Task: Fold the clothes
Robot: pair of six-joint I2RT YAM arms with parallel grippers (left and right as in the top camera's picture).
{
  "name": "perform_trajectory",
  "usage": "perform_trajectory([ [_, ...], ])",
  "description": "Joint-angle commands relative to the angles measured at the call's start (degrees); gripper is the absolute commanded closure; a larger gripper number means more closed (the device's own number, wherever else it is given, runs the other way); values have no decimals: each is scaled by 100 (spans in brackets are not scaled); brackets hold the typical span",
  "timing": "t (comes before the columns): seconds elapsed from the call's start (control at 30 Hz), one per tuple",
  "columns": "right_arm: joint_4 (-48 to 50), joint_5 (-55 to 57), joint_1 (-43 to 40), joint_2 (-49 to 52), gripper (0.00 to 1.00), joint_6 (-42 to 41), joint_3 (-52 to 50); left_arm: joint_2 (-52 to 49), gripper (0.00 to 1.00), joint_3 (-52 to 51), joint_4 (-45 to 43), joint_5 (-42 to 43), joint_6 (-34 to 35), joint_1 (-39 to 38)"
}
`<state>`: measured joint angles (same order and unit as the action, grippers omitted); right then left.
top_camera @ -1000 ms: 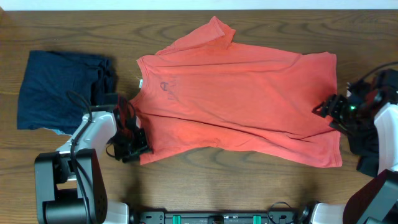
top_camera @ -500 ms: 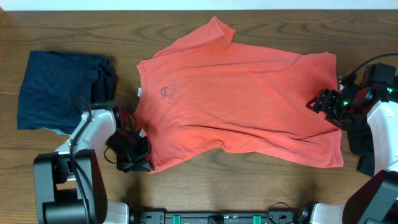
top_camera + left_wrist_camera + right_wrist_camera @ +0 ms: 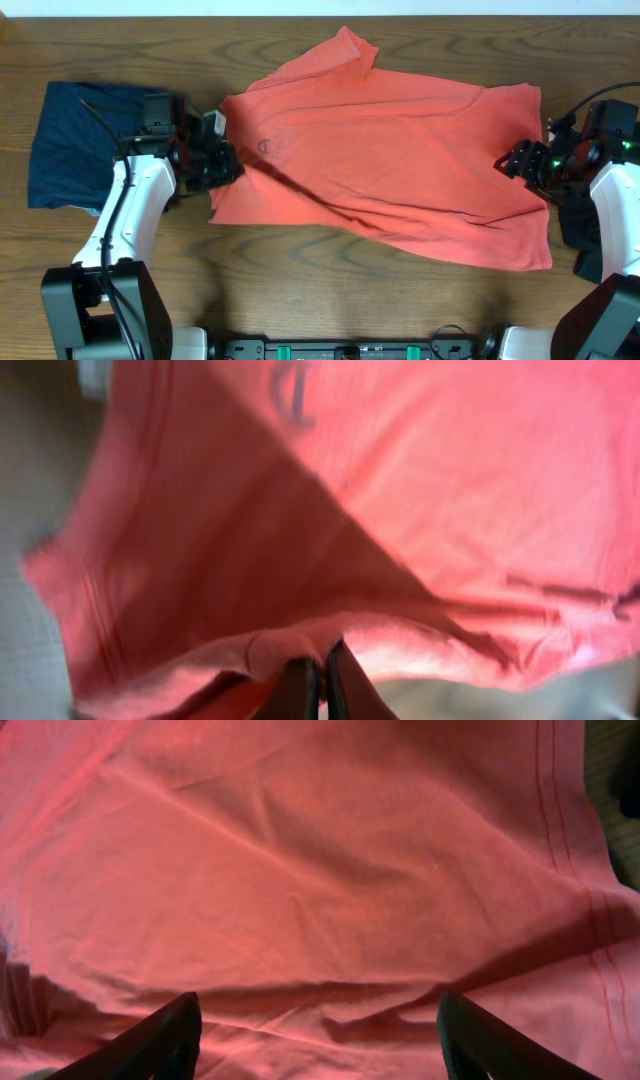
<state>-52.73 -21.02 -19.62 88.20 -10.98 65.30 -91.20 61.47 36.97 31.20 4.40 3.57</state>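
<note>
The coral-red T-shirt (image 3: 400, 165) of the clothes lies spread across the table's middle, a faint mark near its collar (image 3: 268, 147). My left gripper (image 3: 222, 166) is at the shirt's left edge, shut on a pinched fold of the fabric. In the left wrist view the shirt (image 3: 400, 480) drapes away from the closed gripper (image 3: 322, 678). My right gripper (image 3: 514, 165) hovers open over the shirt's right side. In the right wrist view the gripper (image 3: 320, 1025) has both fingers (image 3: 165, 1038) spread wide above rumpled red cloth (image 3: 320, 850), holding nothing.
A navy garment (image 3: 80, 140) lies folded at the far left, just behind my left arm. A black garment (image 3: 575, 225) sits at the right edge under my right arm. Bare wood (image 3: 330, 290) runs along the front of the table.
My left gripper closed on the shirt's front-left corner and carried it toward the back, so the left edge now lies folded over. The right gripper shifted slightly back and left, still open.
</note>
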Motion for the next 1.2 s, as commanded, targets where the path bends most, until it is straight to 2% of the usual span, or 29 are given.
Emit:
perform_trajectory([
  [0.0, 9, 4, 35, -79, 26, 76, 92, -55, 87, -13, -332, -229, -50, -96],
  [0.03, 7, 2, 35, -79, 26, 76, 92, -55, 69, -13, -367, -227, -37, -111],
  [0.07, 0, 4, 35, -79, 27, 76, 92, -52, 47, -11, -326, -223, 35, -116],
  [0.13, -35, 4, 35, -79, 26, 76, 92, -50, 38, -7, -90, -184, 79, -114],
  [0.27, -63, 7, 35, -79, 26, 81, 92, -50, 37, -7, 699, -256, -142, -114],
  [0.43, -46, 4, 35, -79, 25, 79, 92, -52, 37, -68, 1513, -1786, -227, -114],
  [0.53, -24, 4, 35, -79, 25, 79, 92, -55, 37, -321, 1327, -2455, -199, -114],
  [0.7, -37, 2, 35, -79, 25, 79, 92, -55, 37, -883, 610, -2441, -4, -114],
  [0.77, -35, 4, 35, -79, 25, 79, 92, -55, 38, -1040, 439, -2439, -7, -114],
  [0.8, -33, 4, 35, -79, 25, 79, 92, -55, 44, -1073, 435, -2437, -7, -114],
  [0.87, -26, 4, 35, -79, 25, 79, 92, -55, 63, -1075, 533, -2332, -4, -114],
  [0.93, -17, 4, 35, -79, 25, 76, 92, -55, 86, -1075, 599, -2118, -7, -114],
  [0.97, -9, 4, 35, -79, 25, 79, 92, -55, 94, -1073, 627, -2000, -4, -114],
  [1.07, 24, 4, 35, -79, 25, 79, 92, -52, 94, -1073, 684, -1655, -7, -114],
  [1.17, 46, 4, 35, -79, 25, 79, 92, -50, 94, -1008, 754, -1655, -37, -114],
])
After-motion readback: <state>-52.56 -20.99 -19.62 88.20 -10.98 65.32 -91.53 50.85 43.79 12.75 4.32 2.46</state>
